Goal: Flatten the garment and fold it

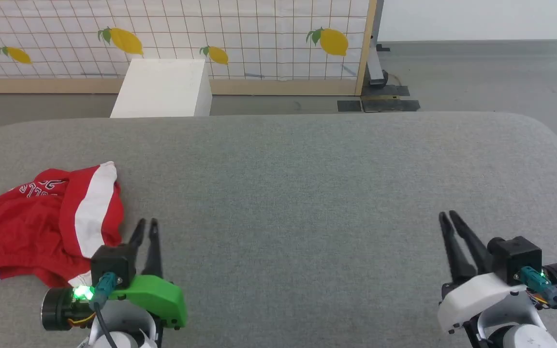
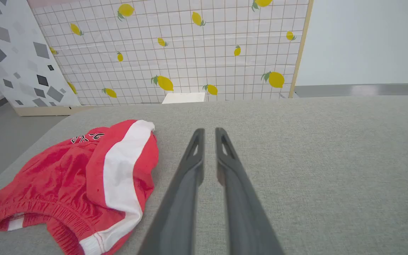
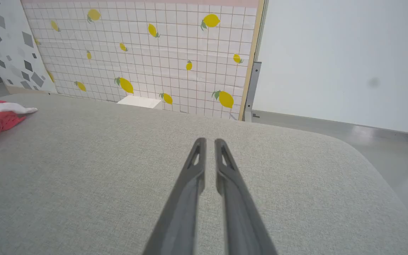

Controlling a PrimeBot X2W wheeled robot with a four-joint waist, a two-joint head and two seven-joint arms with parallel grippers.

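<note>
On the left of the bench (image 1: 307,169) the garment (image 1: 27,227) lies crumpled just beside our left end effector (image 1: 147,222), closed and empty like the right end effector (image 1: 447,214) far off, so we should open both and pull two corners apart.

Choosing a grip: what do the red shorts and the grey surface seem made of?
Red white-striped shorts: soft, thin matte cloth, probably knit; it slumps in folds, waistband gathered. Grey rounded surface: matte woven fabric, perhaps padded; fine weave shows, corners rounded.
</note>
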